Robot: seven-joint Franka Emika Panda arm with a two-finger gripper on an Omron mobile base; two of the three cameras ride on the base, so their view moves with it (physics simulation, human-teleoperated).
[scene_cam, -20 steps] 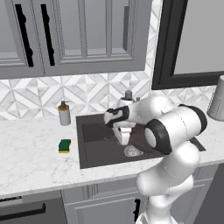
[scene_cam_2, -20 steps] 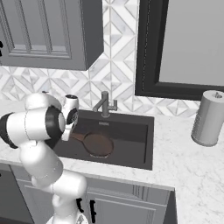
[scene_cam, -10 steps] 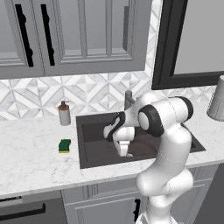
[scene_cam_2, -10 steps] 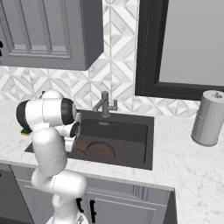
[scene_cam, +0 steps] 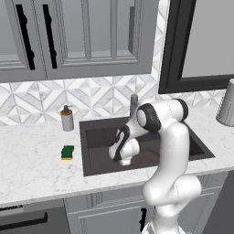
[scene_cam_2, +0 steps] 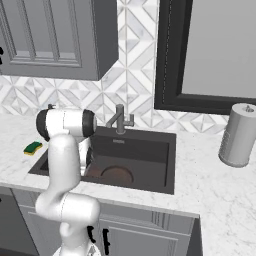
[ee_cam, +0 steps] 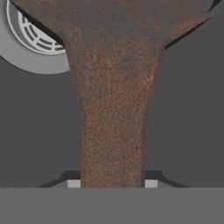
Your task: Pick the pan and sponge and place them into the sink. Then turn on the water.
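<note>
Farthest left in the left base view, the sponge (scene_cam: 67,152) lies flat on the worktop (scene_cam: 36,169), just beside the left rim of the sink (scene_cam: 84,151) and well apart from the gripper (scene_cam: 124,161), which hangs low inside the basin. That gap is what the coming move turns on: the sponge lies to the left of the jaws and above them, up on the worktop, so by my reading the arm must let go, rise clear of the sink wall and swing left before it can come down on it. Next to the right, in the hand view, the pan (ee_cam: 114,87) handle runs straight up the middle of the picture away from the jaws, widening toward the pan body at the top, with one small fingertip (ee_cam: 73,183) at each side of its near end; the jaws are narrowed on the handle, pinching it across its width, long axis in line with the hand. The pan's round body rests low in the sink in the right base view (scene_cam_2: 116,176), where it already lay earlier. The drain (ee_cam: 35,30) shows beside the handle. Right of that stands the faucet (scene_cam_2: 120,120) at the back rim, with no stream running from it.
</note>
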